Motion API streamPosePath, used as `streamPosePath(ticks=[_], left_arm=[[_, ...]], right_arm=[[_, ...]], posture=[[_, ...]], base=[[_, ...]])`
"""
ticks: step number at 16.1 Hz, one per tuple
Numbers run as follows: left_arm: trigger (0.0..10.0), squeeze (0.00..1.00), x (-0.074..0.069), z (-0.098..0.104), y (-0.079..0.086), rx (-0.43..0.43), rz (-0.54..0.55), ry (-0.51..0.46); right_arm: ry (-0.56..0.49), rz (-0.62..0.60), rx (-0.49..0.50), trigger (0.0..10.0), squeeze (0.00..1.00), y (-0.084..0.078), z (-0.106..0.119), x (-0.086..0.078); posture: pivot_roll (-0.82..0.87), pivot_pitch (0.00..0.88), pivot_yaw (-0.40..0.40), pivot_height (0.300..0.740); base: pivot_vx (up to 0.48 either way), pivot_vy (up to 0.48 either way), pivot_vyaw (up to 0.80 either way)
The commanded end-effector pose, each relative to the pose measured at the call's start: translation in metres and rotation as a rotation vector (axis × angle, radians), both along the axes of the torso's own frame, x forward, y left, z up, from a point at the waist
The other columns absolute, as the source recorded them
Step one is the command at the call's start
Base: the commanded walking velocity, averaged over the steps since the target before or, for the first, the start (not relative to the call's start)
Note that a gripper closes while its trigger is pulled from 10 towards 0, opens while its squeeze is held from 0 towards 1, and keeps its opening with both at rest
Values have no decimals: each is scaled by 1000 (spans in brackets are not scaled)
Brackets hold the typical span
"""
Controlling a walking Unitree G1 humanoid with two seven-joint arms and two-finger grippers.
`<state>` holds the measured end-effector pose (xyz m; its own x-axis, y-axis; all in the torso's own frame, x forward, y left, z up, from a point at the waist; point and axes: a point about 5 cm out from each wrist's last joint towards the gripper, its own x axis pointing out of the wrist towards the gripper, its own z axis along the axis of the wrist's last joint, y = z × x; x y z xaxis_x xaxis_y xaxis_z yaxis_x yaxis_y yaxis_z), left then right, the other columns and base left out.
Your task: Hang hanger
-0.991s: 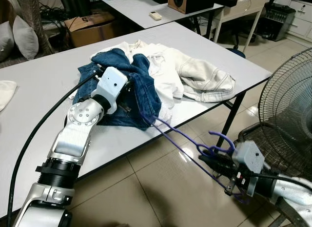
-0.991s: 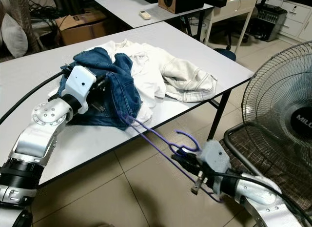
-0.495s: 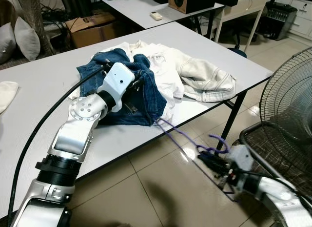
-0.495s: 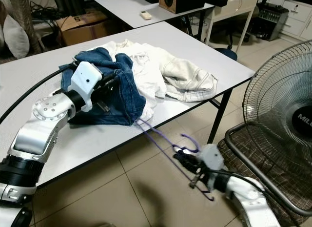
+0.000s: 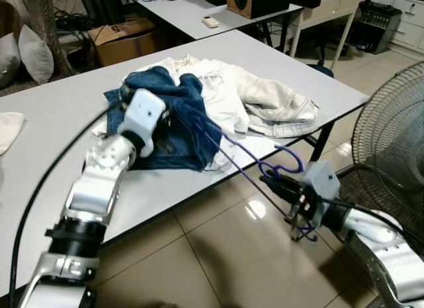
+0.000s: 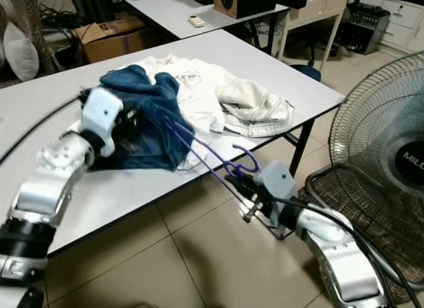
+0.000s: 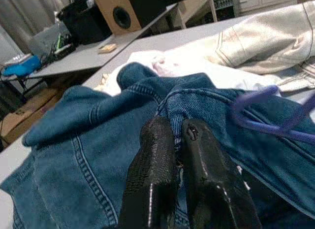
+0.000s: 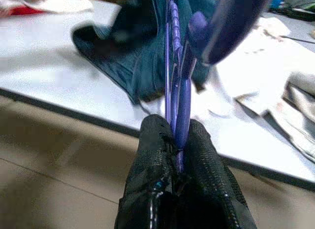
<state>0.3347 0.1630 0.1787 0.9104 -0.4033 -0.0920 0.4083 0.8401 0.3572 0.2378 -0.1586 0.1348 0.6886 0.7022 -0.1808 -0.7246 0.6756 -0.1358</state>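
A purple hanger (image 5: 255,163) runs from over the blue jeans (image 5: 192,119) out past the table's front edge. My right gripper (image 5: 273,183) is shut on the hanger near its hook (image 5: 286,161), just off the table edge. In the right wrist view its fingers (image 8: 158,155) pinch the purple hanger (image 8: 179,91). My left gripper (image 7: 173,135) is shut on a fold of the blue jeans (image 7: 98,155) on the table, with its wrist (image 5: 142,116) resting over the denim. The far end of the hanger is in view over the jeans.
White and cream clothes (image 5: 262,99) lie beside the jeans on the grey table (image 5: 59,122). A large standing fan (image 5: 391,149) is at the right. Another table (image 5: 199,13) with a speaker stands behind. Tiled floor (image 5: 199,255) lies below.
My right gripper has lifted the hanger's hook end up and toward the table edge. The left arm has barely moved, still holding the jeans.
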Motion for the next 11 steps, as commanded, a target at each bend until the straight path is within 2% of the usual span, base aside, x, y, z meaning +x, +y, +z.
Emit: streamPosePath(ticks=[1,3,4,6,11], left_arm=[[0,0,-1,0,-2,1,-12,6],[0,0,-3,-2,-6,18,-36,13],[0,0,-4,-1,-7,21,-39,11],[0,0,-3,6,-4,31,-40,-7],[0,0,-5,11,0,67,-56,2]], right_arm=[[-1,29,51,10000,0,12,12,1],[19,139,120,10000,0,35,32,-4],[27,178,120,10000,0,39,35,-7],[72,233,68,10000,0,40,32,-17],[128,200,18,10000,0,33,28,-18]], posture=[[-244,10,85,740],[-236,35,72,740],[-232,40,70,740],[-224,53,65,740],[-202,78,71,740]], base=[[0,0,0],[0,0,0],[0,0,0],[0,0,0],[0,0,0]])
